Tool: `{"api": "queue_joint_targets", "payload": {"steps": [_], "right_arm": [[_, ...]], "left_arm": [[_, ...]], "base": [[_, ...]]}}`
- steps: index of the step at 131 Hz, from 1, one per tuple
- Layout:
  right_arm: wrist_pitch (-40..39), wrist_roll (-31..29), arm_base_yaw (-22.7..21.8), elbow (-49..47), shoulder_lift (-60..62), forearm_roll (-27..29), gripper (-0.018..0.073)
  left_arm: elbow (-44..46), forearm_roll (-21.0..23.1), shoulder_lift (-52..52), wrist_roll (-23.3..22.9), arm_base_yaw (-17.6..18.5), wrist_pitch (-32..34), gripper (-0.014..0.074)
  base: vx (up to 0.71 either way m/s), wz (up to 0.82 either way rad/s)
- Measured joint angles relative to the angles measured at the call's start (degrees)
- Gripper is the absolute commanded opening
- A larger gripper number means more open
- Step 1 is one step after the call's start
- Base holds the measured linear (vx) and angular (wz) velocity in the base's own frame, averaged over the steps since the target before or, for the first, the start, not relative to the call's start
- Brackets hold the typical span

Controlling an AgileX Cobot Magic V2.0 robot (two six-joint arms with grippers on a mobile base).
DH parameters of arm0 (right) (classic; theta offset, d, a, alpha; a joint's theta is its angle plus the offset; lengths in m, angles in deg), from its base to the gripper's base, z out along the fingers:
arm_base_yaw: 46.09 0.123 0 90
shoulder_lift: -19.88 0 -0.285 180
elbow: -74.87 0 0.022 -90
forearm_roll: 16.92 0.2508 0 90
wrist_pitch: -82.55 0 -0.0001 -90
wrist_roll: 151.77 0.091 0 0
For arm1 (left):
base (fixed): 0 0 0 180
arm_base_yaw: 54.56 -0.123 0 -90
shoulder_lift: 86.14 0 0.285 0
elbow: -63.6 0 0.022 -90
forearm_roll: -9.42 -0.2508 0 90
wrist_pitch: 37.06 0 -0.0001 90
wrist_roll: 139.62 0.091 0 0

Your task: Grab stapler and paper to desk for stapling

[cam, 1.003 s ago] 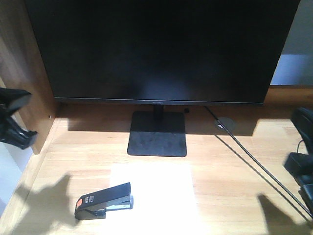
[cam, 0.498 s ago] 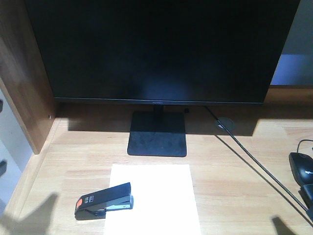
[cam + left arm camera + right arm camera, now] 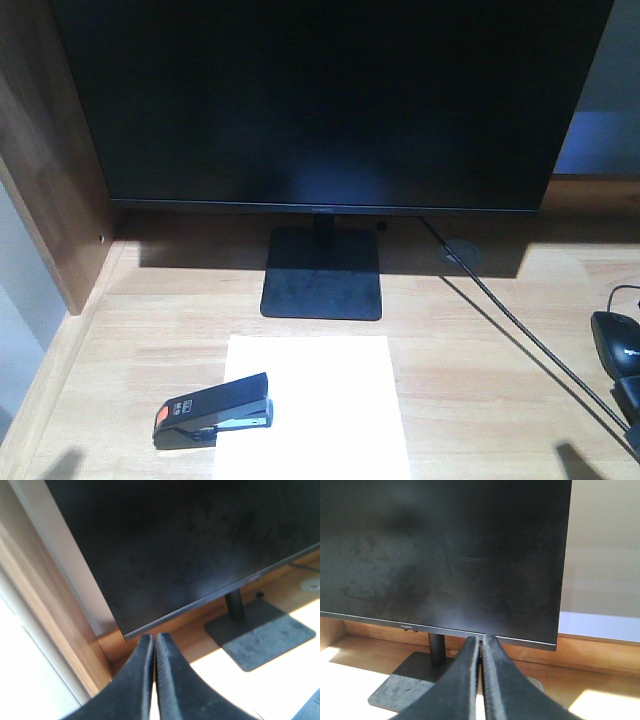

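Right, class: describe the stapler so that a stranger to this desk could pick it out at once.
Start at the large black monitor on the light wood-grain desk. In front of its square stand lies a white sheet of paper; across the sheet's left edge sits the black plastic stapler. Its orange-red label patch sets it apart from the black computer mouse far right.

A large black monitor [image 3: 325, 100] fills the upper part of the front view, its screen dark. It stands on a thin neck over a flat, square black base [image 3: 322, 273]. A dark wooden side panel [image 3: 45, 150] rises at the left. A black cable [image 3: 520, 335] runs diagonally from behind the monitor toward the right edge, passing a round grey grommet [image 3: 460, 254]. A black mouse [image 3: 615, 343] lies at the far right.
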Motion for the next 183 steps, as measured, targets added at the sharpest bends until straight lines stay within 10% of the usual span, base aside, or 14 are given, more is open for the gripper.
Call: {"api": "queue_joint_targets", "payload": {"steps": [123, 183], "right_arm": [[0.00, 0.00, 0.00, 0.00, 0.07, 0.00, -0.0007], [0.06, 0.00, 0.00, 0.00, 0.07, 0.00, -0.0007]], "left_arm": [[-0.34, 0.20, 2.58, -0.07, 0.00, -3.40, -0.0006], [-1.16, 7.39, 4.37, -9.10, -2.12, -1.85, -0.0006]], "base": [[0.00, 0.00], [0.00, 0.00]]}}
